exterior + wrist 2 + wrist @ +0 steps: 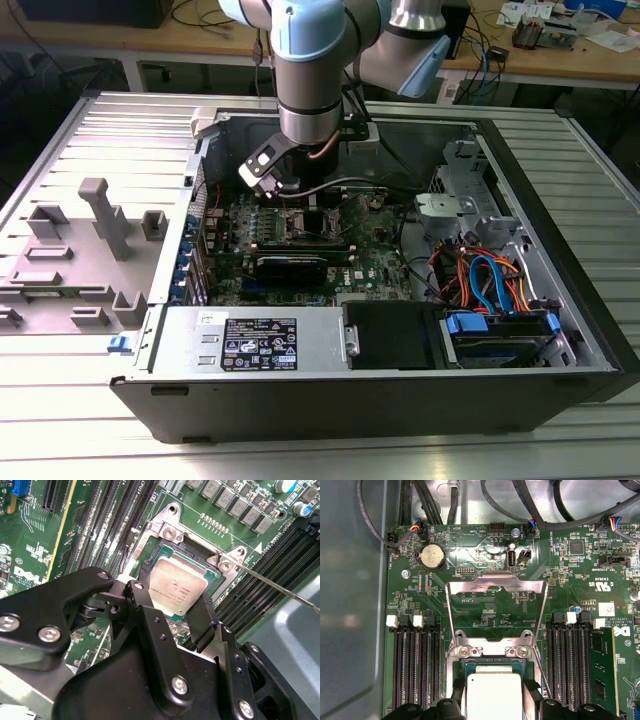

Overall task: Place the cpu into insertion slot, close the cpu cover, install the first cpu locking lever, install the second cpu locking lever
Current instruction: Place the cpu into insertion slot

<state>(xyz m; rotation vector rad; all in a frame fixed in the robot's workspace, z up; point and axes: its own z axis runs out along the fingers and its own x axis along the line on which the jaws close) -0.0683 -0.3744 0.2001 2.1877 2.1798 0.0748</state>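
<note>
- My gripper [176, 591] is clenched on the cpu [178, 586]: in the second wrist view my black fingers [204, 617] press against two opposite edges of the chip.
- The cpu, silvery top up, lies flat and squarely over the insertion slot [490, 652], inside its metal rim. I cannot tell whether it is fully seated or a touch above the contacts.
- In the first wrist view the cpu cover [495, 580] is swung open, away from the slot, and hinged at the rim's screwed edge. The green motherboard [485, 612] shows through its square window.
- A thin wire locking lever [280, 587] is unlatched and slants away from one corner of the slot, over the neighbouring memory slots [570, 662].
- More memory slots run along the slot's other side, and a coin battery [431, 556] sits beyond the open cover.
- In the exterior view my arm reaches straight down into the open computer case [350, 415], with the gripper low over the board.
</note>
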